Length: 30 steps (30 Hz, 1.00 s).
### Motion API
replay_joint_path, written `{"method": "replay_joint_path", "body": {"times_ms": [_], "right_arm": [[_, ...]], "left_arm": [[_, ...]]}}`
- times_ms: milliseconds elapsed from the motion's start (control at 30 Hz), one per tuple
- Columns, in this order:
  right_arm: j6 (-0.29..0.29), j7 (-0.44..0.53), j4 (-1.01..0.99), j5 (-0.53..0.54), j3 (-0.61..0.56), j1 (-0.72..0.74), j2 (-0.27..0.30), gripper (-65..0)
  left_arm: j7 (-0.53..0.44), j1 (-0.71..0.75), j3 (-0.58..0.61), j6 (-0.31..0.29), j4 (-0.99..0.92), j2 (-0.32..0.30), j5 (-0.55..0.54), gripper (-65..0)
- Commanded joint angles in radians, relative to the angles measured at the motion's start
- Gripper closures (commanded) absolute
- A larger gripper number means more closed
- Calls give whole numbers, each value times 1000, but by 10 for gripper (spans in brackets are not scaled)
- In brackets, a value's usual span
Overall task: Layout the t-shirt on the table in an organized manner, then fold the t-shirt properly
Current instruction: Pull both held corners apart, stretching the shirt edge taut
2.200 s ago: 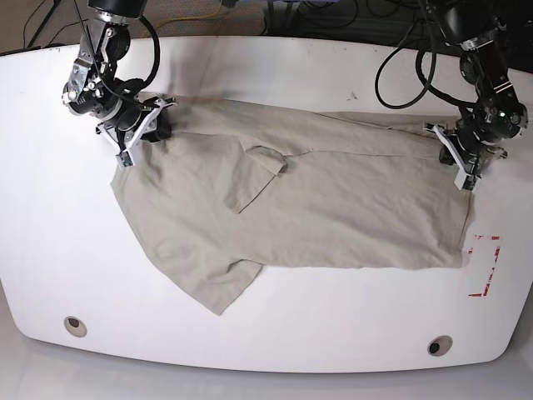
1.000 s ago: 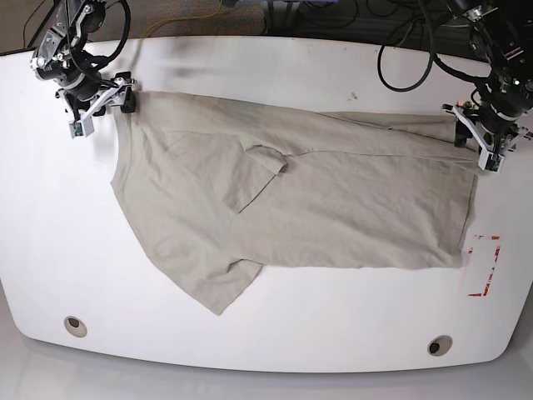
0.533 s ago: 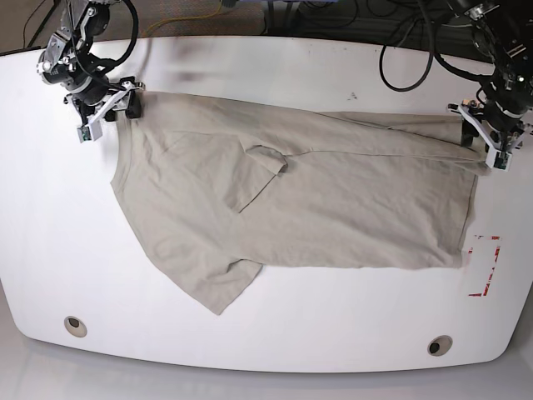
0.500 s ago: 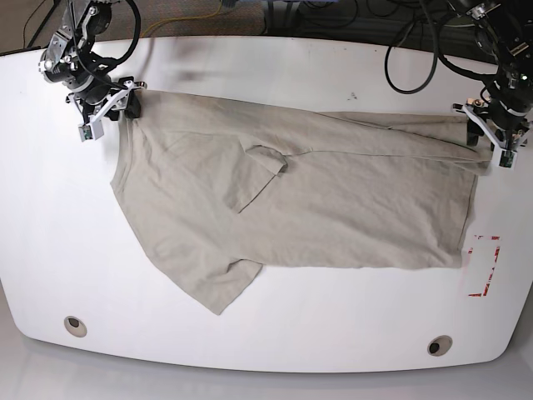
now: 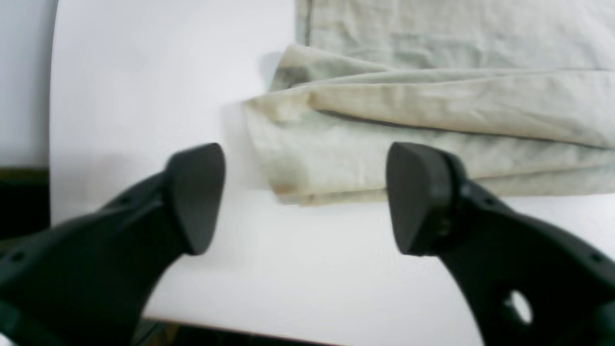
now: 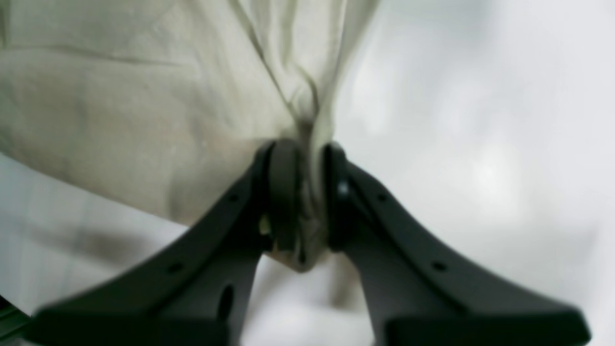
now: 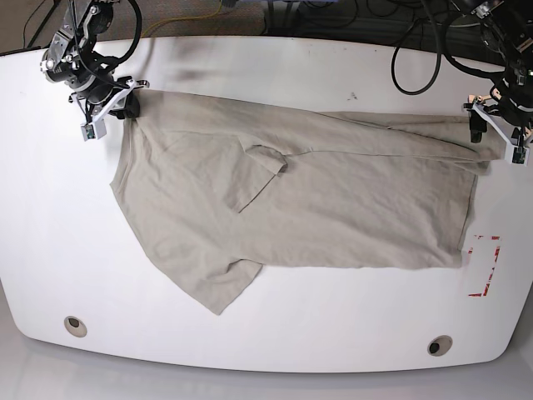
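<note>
The beige t-shirt (image 7: 333,200) lies spread across the white table (image 7: 266,67), with one sleeve folded over its chest. At the shirt's far left corner my right gripper (image 7: 112,104) is shut, and the right wrist view shows a bunched fold of t-shirt (image 6: 120,120) pinched in the right gripper (image 6: 305,192). My left gripper (image 7: 497,133) is at the shirt's far right corner. In the left wrist view the left gripper (image 5: 305,192) stands open, and the folded corner of the t-shirt (image 5: 432,110) lies flat on the table (image 5: 144,72) just beyond the fingertips, free of them.
A red dashed rectangle mark (image 7: 485,267) sits just right of the shirt's lower right corner. Two round grey holes (image 7: 75,325) (image 7: 439,345) lie near the front edge. Black cables hang behind the far edge.
My left gripper has moved right, stretching the shirt's corner, then opened and let it go. My right gripper has closed on the far left corner.
</note>
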Motion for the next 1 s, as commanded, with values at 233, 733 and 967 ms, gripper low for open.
{"method": "replay_joint_path", "body": {"times_ms": [233, 733, 967], "right_arm": [[1, -7, 10, -7, -8, -3, 10, -95], [1, -7, 10, -7, -10, -3, 8, -95], [1, -7, 10, -6, -10, -3, 10, -95]], "left_arm": [[8, -24, -7, -1, -83, -11, -13, -512], [7, -96, -51, -1, -241, -17, -7, -512], [5, -128, -4, -1, -312, -31, -7, -511]]}}
